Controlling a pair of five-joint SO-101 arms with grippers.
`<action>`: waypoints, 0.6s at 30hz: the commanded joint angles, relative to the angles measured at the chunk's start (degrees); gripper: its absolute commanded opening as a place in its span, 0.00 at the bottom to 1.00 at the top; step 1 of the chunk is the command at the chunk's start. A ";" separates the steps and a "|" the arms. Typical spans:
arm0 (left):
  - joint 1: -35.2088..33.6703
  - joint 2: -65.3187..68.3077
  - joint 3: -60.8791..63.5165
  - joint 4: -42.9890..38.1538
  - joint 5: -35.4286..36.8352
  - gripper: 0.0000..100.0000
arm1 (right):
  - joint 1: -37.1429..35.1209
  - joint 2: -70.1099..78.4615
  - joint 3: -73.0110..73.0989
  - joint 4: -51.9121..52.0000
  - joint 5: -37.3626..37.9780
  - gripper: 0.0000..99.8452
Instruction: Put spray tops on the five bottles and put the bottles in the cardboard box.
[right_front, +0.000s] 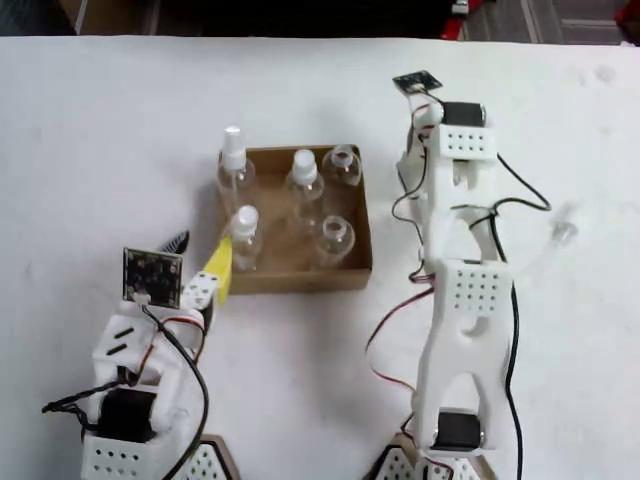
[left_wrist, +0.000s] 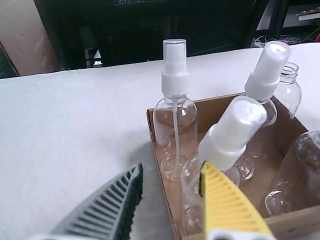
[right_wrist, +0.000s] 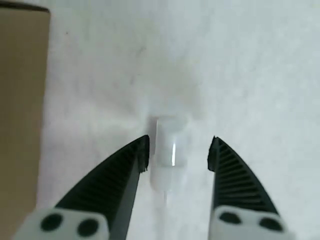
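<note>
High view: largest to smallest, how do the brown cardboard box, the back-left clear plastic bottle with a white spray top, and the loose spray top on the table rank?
1. Brown cardboard box.
2. Back-left clear plastic bottle with white spray top.
3. Loose spray top on the white table.

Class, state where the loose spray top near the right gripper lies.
In the right wrist view, the spray top lies on the white table between the fingers of the open right gripper, with the cardboard box off to one side.

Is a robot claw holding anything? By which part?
Nothing is held. The right gripper is open around a spray top, not pinching it. The left gripper is open by the cardboard box.
</note>
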 joint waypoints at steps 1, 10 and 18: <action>0.84 -0.40 -2.99 -0.18 -0.62 0.18 | 1.89 4.44 -11.78 3.82 0.53 0.17; 0.84 -0.40 -2.99 -0.18 -0.62 0.18 | 2.15 13.32 -23.56 4.79 0.53 0.01; 0.92 -0.40 -2.99 -0.18 -0.62 0.18 | 2.59 11.38 -23.82 5.41 0.44 0.02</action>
